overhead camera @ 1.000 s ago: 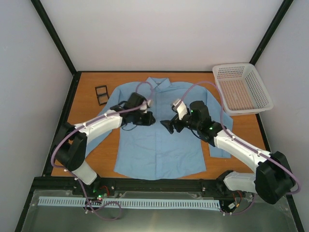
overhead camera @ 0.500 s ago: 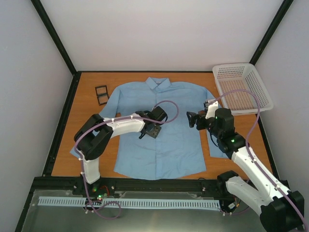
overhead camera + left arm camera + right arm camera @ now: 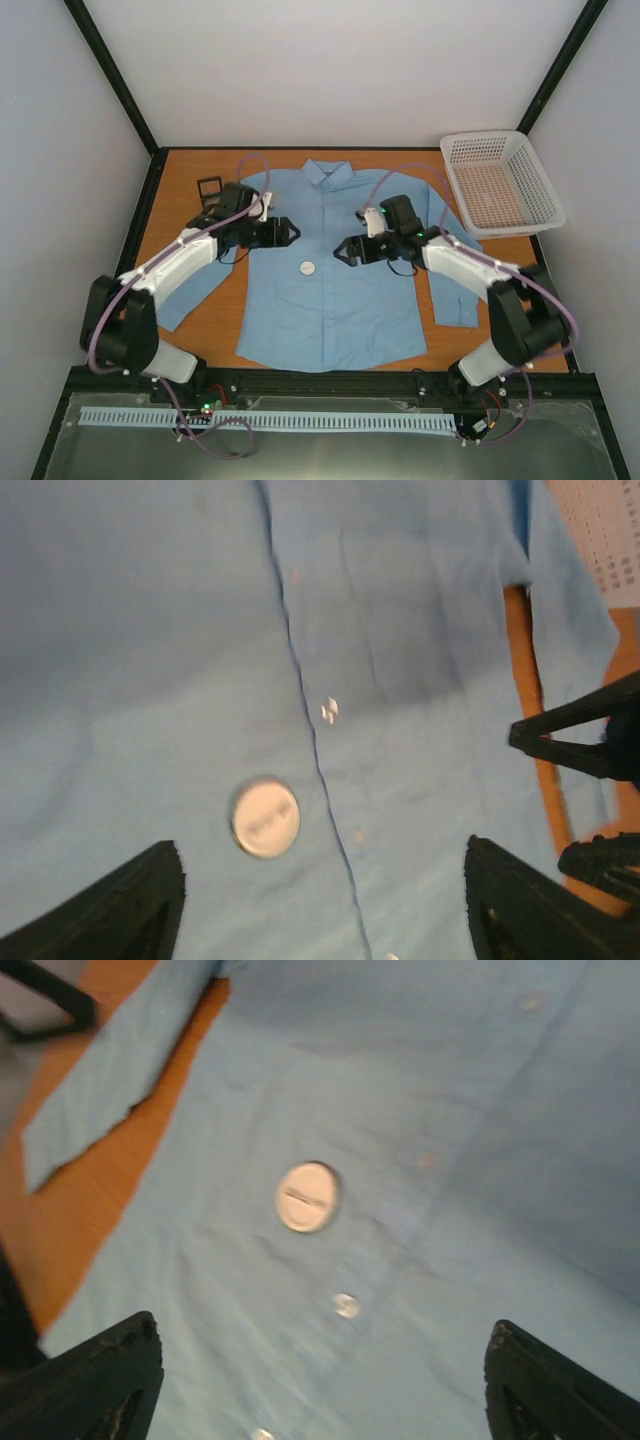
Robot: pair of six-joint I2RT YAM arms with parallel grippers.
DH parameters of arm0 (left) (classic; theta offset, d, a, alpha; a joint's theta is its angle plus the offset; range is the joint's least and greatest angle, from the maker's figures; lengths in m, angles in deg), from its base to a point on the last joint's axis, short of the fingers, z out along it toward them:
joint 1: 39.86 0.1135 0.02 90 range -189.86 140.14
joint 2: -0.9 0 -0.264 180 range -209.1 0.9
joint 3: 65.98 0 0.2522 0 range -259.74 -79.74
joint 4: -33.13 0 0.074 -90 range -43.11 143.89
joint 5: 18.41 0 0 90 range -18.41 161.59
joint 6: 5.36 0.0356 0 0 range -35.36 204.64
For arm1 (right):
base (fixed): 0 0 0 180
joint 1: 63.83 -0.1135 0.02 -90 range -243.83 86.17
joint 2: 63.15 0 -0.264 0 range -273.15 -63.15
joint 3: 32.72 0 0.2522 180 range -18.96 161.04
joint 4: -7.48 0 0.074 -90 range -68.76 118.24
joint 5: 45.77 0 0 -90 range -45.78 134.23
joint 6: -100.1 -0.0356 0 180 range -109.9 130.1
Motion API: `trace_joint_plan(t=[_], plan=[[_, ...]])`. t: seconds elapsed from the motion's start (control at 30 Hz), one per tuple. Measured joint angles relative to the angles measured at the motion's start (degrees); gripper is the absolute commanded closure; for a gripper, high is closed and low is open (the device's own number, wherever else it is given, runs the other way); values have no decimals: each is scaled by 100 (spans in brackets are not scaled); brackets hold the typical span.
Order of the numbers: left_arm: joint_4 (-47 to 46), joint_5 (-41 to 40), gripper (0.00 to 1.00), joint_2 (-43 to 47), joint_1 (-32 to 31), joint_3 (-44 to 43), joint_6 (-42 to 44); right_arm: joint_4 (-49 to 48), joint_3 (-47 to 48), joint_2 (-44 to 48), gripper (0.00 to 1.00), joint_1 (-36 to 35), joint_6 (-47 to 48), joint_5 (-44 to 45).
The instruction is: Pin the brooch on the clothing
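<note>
The clothing (image 3: 330, 310), a light blue button-up shirt, lies flat on the table with its collar at the far side. The brooch (image 3: 308, 267), a small pale round disc, rests on the shirt's chest just left of the button placket, with nothing touching it. My left gripper (image 3: 285, 232) hovers up and left of the disc, open and empty. My right gripper (image 3: 345, 252) hovers to its right, also open and empty. In the left wrist view the brooch (image 3: 265, 818) sits between the spread fingers of my left gripper (image 3: 325, 910). In the right wrist view the brooch (image 3: 308, 1197) lies ahead of my right gripper (image 3: 330, 1390).
A small black hinged box (image 3: 209, 187) lies at the far left, partly behind my left arm. A white mesh basket (image 3: 500, 180) stands at the far right. Bare orange table (image 3: 195, 335) shows beside the shirt's sleeves.
My left gripper opened and drew back up and to the left, leaving the brooch on the shirt. My right gripper swung back in from the right toward the shirt's middle.
</note>
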Motion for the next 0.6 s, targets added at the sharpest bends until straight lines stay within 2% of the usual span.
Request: trace_joint_plan(t=[0.07,0.2,0.37,0.5,0.6], plan=[[-223,765,40,-374,280,323,-210,-72,343,-562,28,-173,-199,-420],[-321,1648,49,-1211,343,527,-452,-428,457,-1281,42,-258,-820,-1158],[-350,1742,56,-1515,343,487,-470,-634,632,-2044,60,-378,-1377,-1628],[-393,1652,60,-1753,343,269,-442,-678,892,-2374,64,-474,-1591,-1729],[-442,1578,61,-1985,343,219,-437,-625,1163,-2583,71,-525,-1639,-1709]])
